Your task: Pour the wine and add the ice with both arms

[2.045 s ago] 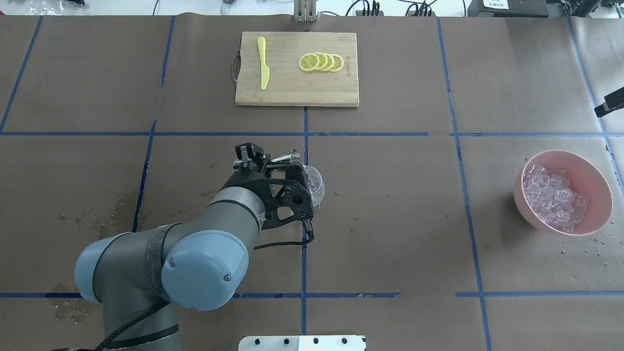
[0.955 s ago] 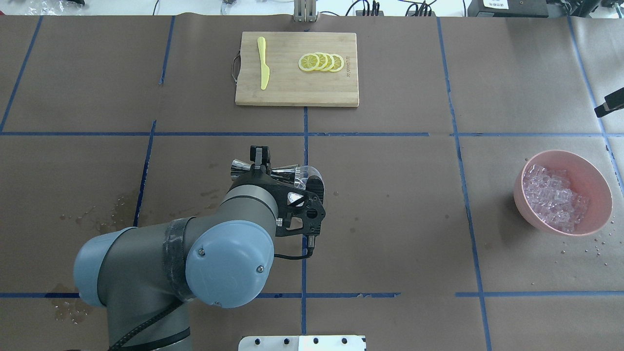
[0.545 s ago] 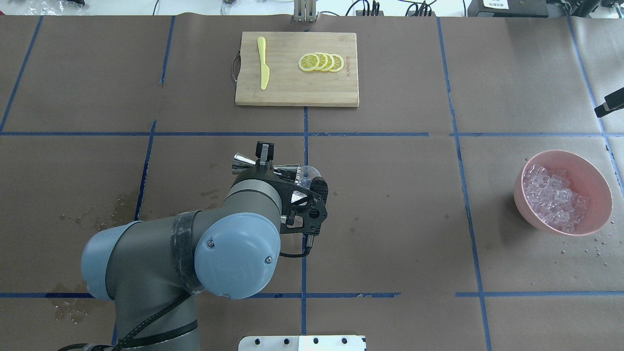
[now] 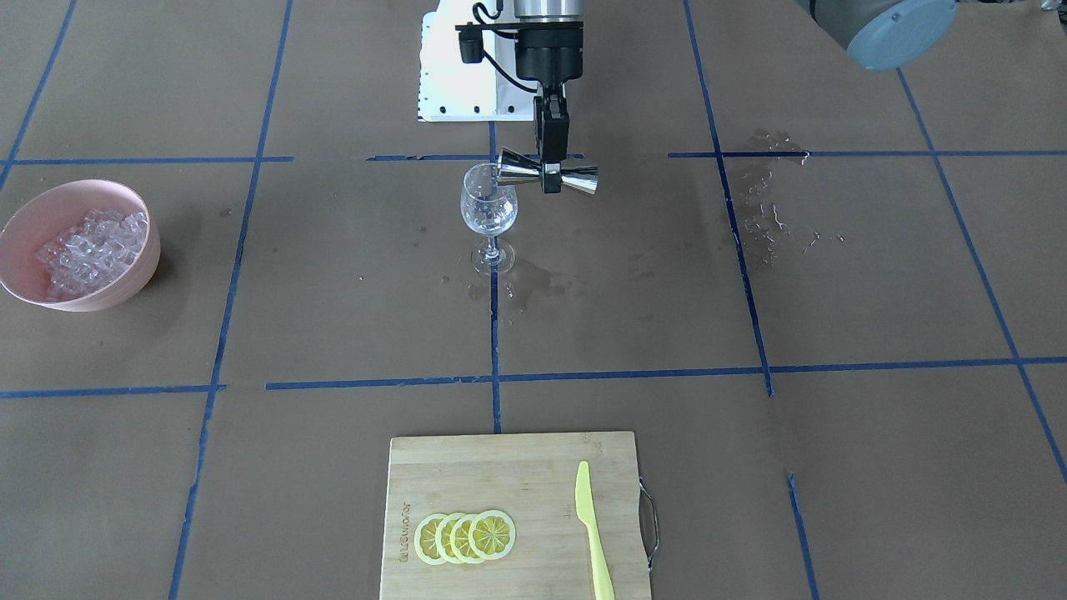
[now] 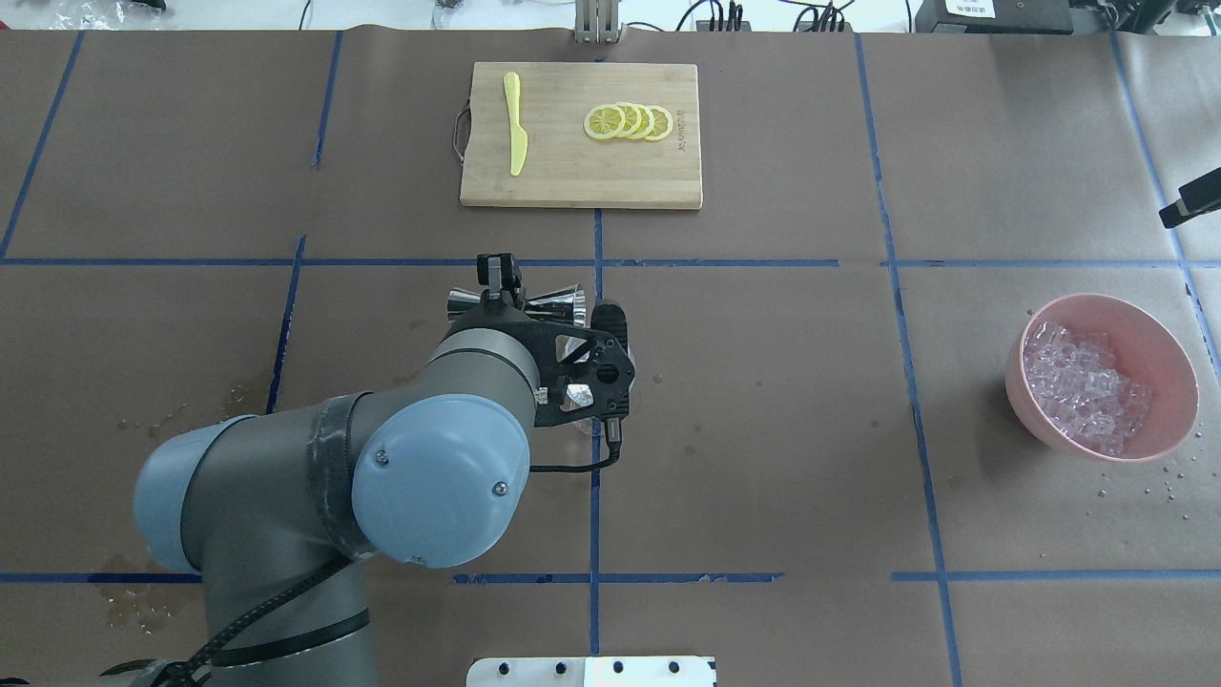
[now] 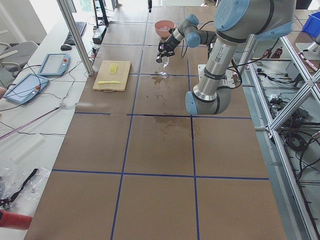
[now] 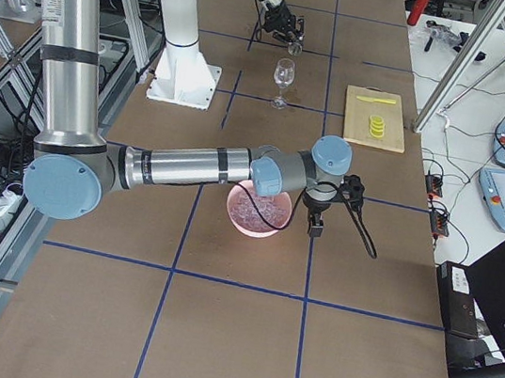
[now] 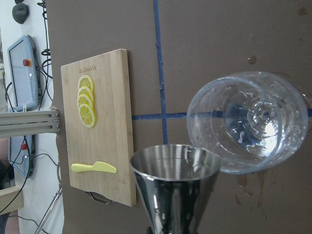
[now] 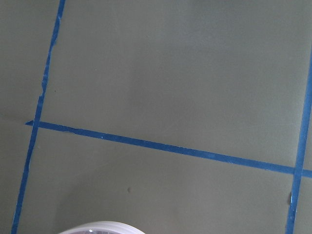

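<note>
I am clamping the left gripper [image 4: 550, 171] on the jigger [image 4: 579, 179] at its waist, mouth sideways at the wine glass [image 4: 489, 208] rim to pour; ice [image 4: 83, 246] is sitting in the pink bowl [image 4: 142, 275]; right gripper [image 7: 349, 192] fingers unreadable.

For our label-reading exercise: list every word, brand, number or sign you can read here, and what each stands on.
None reads clearly.
The engraved brand mark on the cutting board: too blurred to read.
The white label on the black box at the overhead view's top edge: too small to read.
</note>
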`<state>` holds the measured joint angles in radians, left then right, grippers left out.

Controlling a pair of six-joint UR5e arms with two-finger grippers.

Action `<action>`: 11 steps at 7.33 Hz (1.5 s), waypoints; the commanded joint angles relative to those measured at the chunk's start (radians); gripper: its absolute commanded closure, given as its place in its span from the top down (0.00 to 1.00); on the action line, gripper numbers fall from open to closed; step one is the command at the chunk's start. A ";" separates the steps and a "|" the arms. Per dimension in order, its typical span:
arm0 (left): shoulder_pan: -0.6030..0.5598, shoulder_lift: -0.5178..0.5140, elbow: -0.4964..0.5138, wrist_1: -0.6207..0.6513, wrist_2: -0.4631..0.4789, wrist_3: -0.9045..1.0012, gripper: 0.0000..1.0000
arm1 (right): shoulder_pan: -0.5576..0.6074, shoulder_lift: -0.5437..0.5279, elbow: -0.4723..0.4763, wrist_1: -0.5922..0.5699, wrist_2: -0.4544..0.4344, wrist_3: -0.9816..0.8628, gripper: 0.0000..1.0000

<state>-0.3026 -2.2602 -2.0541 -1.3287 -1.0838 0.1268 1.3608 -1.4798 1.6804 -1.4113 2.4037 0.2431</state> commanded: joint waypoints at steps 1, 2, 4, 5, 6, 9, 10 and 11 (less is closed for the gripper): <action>-0.024 0.098 -0.026 -0.189 -0.004 -0.194 0.00 | -0.052 0.010 0.021 0.030 -0.005 0.104 1.00; -0.027 0.175 -0.031 -0.290 -0.002 -0.323 0.00 | -0.083 0.010 0.022 0.119 -0.009 0.230 1.00; -0.032 0.244 -0.052 -0.394 -0.004 -0.401 0.00 | -0.114 0.010 0.024 0.237 -0.011 0.393 1.00; -0.032 0.296 -0.079 -0.400 -0.002 -0.461 0.00 | -0.114 0.012 0.030 0.244 -0.011 0.407 1.00; -0.032 0.350 -0.090 -0.455 -0.001 -0.520 0.00 | -0.117 0.012 0.038 0.244 -0.011 0.413 1.00; -0.041 0.661 -0.083 -0.882 0.005 -0.581 0.00 | -0.137 0.007 0.074 0.245 -0.011 0.487 1.00; -0.052 0.779 -0.048 -1.038 0.011 -0.639 0.00 | -0.141 -0.008 0.079 0.245 -0.011 0.487 1.00; -0.050 0.842 0.053 -1.231 0.103 -0.817 0.00 | -0.157 -0.022 0.100 0.247 -0.014 0.502 1.00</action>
<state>-0.3497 -1.5235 -2.0882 -2.3396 -1.0509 -0.5374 1.2181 -1.4858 1.7615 -1.1655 2.3922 0.7311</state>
